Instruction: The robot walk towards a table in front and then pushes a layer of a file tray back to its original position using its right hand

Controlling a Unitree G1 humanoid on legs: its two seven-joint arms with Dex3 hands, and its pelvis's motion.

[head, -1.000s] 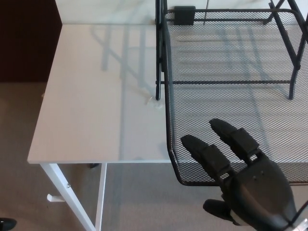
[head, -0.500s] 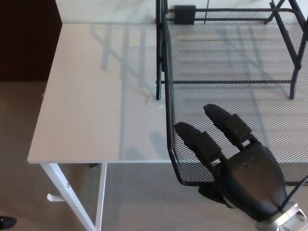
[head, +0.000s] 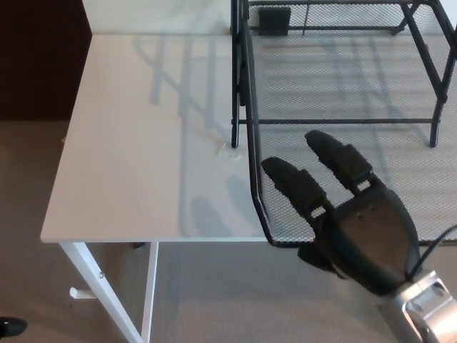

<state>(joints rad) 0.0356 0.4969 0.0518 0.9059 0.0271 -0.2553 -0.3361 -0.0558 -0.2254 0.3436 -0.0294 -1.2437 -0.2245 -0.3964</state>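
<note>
Resting flat against the near rim of the black mesh file tray layer (head: pixel 343 136), the right hand (head: pixel 357 221) holds nothing, its two thick fingers (head: pixel 298 189) spread over the mesh and its thumb tucked below the rim. That rim juts a little past the near edge of the white table (head: pixel 143 164). To the hand's left the tabletop lies bare up to the tray frame's upright post (head: pixel 235 86), and ahead of the fingers the mesh runs unobstructed to the far rim.

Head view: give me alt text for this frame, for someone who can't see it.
The right robot hand, black, fingers extended, rests against the front edge of a black mesh file tray layer that overhangs the near edge of a white table. The tray's black frame posts stand behind, and carpeted floor shows below.
</note>
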